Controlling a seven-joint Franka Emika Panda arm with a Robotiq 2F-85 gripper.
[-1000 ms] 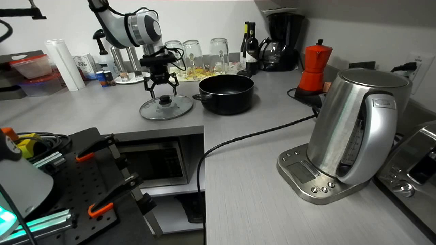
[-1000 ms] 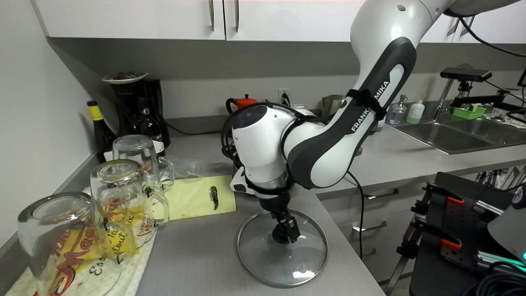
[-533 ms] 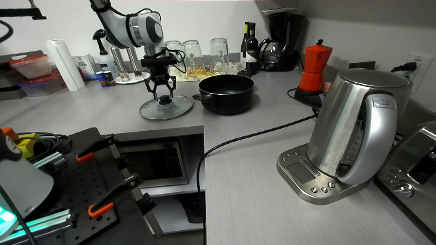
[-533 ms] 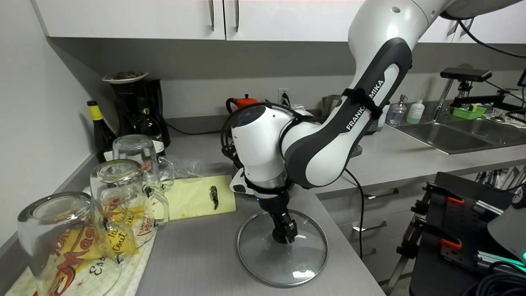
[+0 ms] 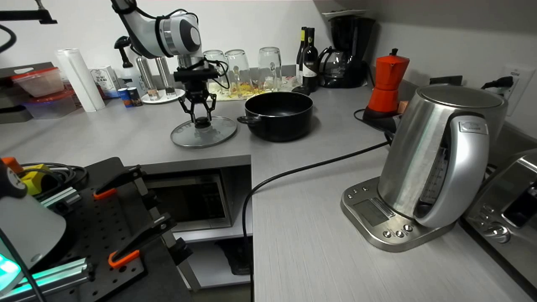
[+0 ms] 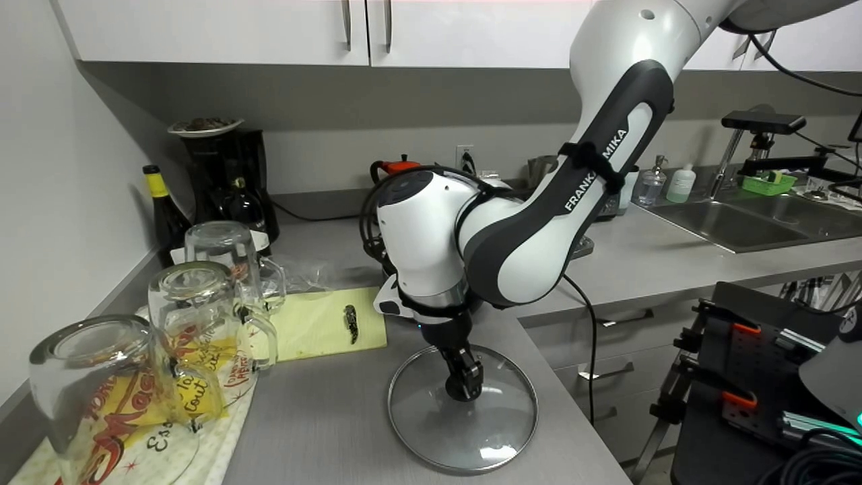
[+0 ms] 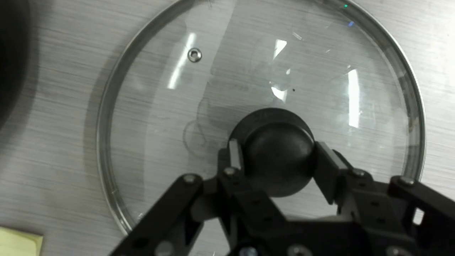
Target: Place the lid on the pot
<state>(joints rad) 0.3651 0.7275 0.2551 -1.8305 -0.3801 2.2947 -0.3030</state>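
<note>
The clear glass lid [image 5: 184, 136] with its steel rim lies flat on the counter, left of the black pot [image 5: 279, 123] in an exterior view. My gripper [image 5: 202, 120] points straight down over the lid's centre. In the wrist view the pads [image 7: 325, 165] press against both sides of the round black knob [image 7: 279, 160], so the gripper is shut on it. The pot stands uncovered, its handle close to the lid's edge. Only a dark sliver of the pot [image 7: 10, 53] shows at the wrist view's left edge. My arm mostly hides the pot in an exterior view where the lid [image 6: 465, 438] shows whole.
Glass mugs [image 6: 91, 384] stand along the wall behind the lid, beside a yellow cloth [image 6: 316, 327]. Wine bottles [image 5: 310, 58] and a coffee maker [image 5: 348, 50] are behind the pot. A black cable [image 5: 314, 164] crosses the counter to a steel kettle [image 5: 423, 159]. The counter's front edge [image 5: 201, 161] is near the lid.
The fingers have come together from a wide stance onto the lid's knob. The arm has shifted slightly, and the lid has slid a tiny bit along the counter.
</note>
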